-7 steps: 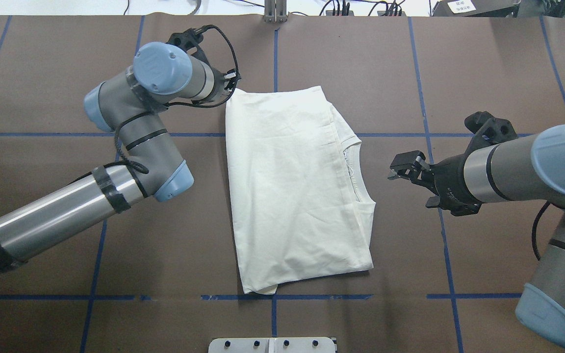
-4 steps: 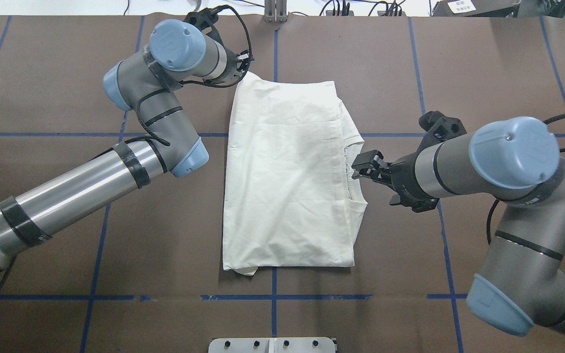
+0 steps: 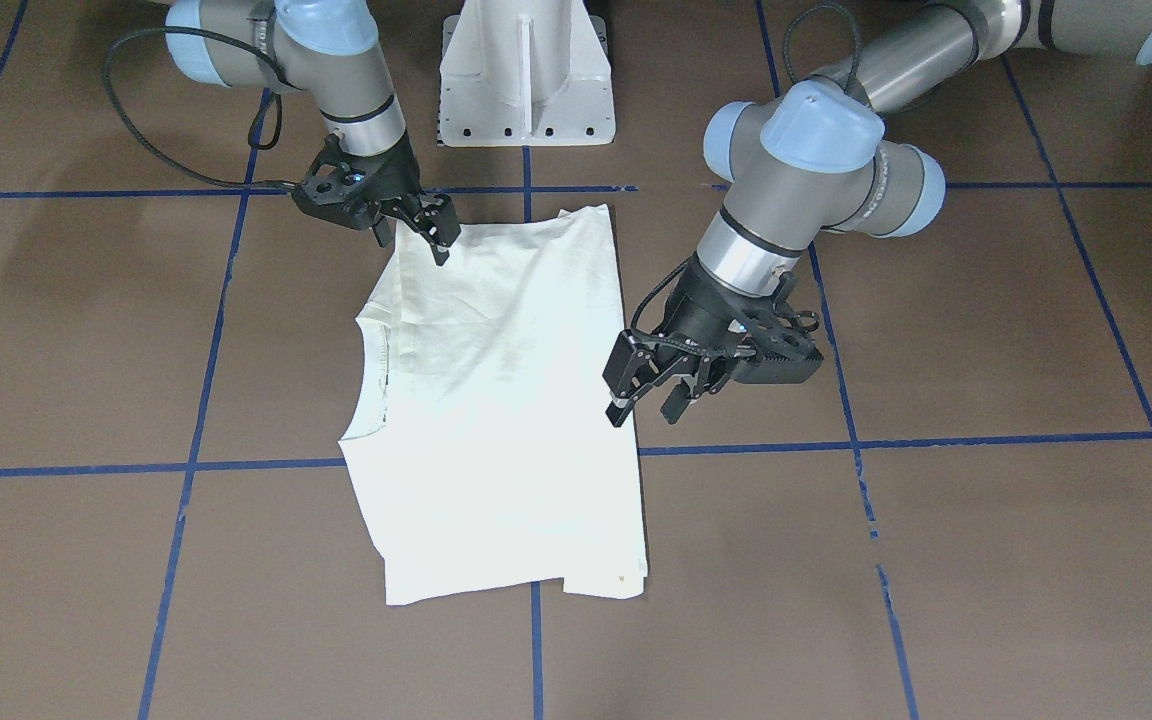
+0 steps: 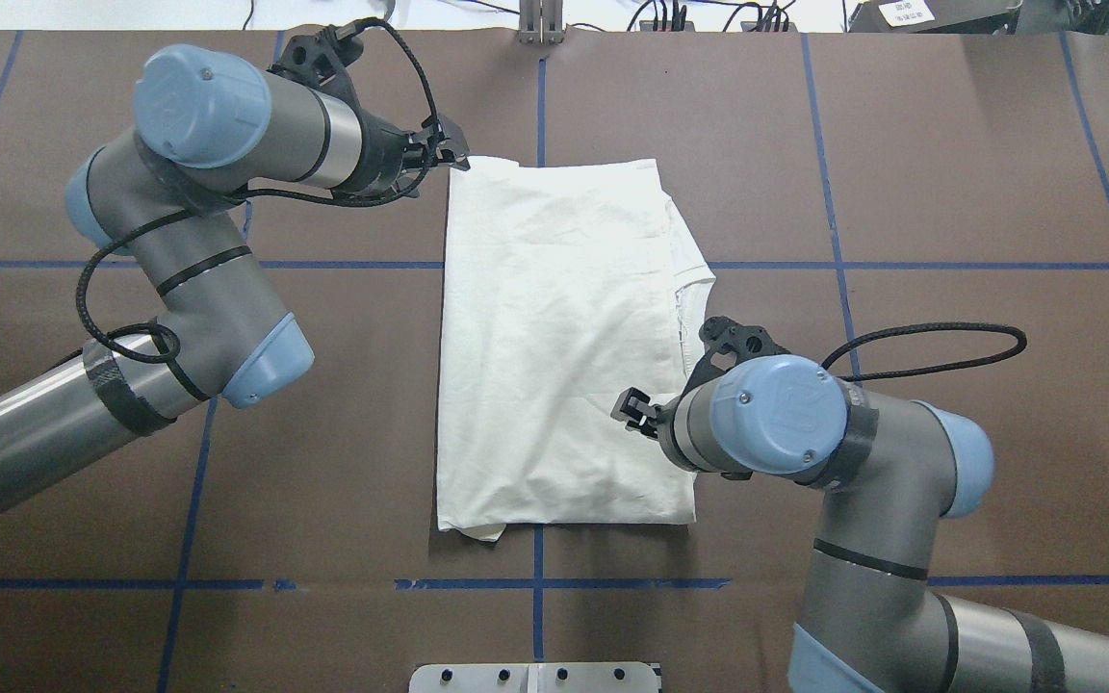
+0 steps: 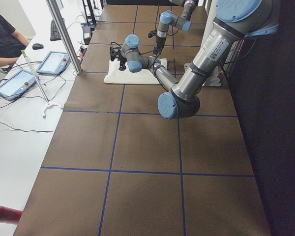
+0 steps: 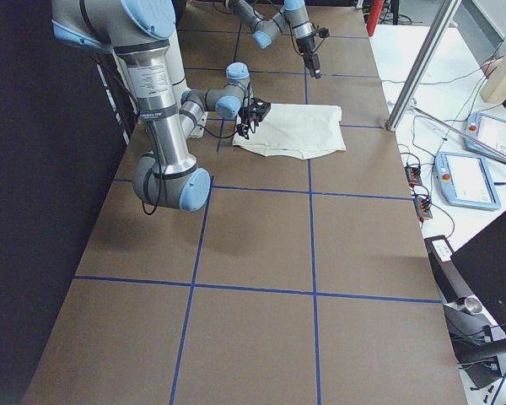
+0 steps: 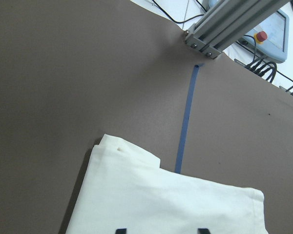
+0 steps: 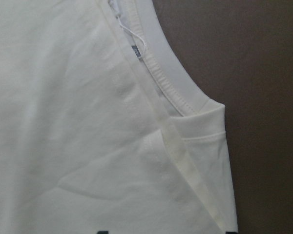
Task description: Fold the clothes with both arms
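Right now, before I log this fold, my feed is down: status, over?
Left gripper open, at the shirt's far corner. Right gripper open, low over the shoulder by the collar. Shirt folded, flat on table. Nothing seen in the way.

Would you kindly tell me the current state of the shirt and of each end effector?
cream T-shirt: folded into a rectangle, lying flat on the table, plain side up, collar showing at its right edge.
left end effector: open, raised near the shirt's far left corner.
right end effector: open, over the shirt's right side near the collar.
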`<act>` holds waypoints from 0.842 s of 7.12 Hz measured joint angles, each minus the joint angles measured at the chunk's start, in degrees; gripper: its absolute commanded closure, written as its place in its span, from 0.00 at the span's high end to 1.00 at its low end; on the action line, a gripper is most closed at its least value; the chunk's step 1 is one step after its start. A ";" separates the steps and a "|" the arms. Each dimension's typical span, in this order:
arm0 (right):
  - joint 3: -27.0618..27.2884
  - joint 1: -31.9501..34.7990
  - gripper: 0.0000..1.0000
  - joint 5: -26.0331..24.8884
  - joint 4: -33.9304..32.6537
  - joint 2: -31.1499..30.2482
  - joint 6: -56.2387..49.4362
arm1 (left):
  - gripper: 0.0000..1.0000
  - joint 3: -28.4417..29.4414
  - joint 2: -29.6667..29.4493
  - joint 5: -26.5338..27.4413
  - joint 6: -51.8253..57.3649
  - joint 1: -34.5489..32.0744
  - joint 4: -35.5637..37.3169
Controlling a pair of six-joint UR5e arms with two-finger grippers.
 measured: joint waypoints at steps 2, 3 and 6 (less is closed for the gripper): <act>-1.94 -1.89 0.83 -0.53 -0.66 0.44 0.21 | 0.73 -0.92 0.56 -0.03 -0.02 0.00 0.12; -2.12 -2.36 0.80 -0.54 -0.71 0.31 0.31 | 0.73 -0.89 0.59 -0.03 -0.02 0.02 0.13; -2.07 -3.15 0.67 -0.49 -0.73 -0.19 2.51 | 0.74 -0.69 0.60 0.05 -0.04 0.12 0.14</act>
